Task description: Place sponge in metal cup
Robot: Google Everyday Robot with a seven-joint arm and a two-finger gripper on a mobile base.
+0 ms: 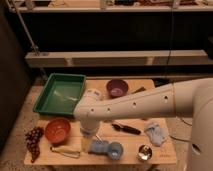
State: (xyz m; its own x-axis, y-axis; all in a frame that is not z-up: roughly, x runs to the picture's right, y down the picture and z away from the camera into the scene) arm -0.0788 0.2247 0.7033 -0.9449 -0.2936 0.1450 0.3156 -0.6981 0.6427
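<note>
Tool (pixel 88 133) well above table by grey-blue block, metal cup (pixel 145 152) well apart.

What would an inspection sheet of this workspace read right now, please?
Surface: wooden table, crowded.
Job's things: metal cup upright near the front edge; sponge cannot be picked out for sure.
Clutter: green tray, purple bowl, orange bowl, grapes, blue cup, cloth, black tool.
Grippers: gripper well above table between orange bowl and blue cup.
Cables: thin line at back, maybe a cable.
Surroundings: shelves behind.
</note>
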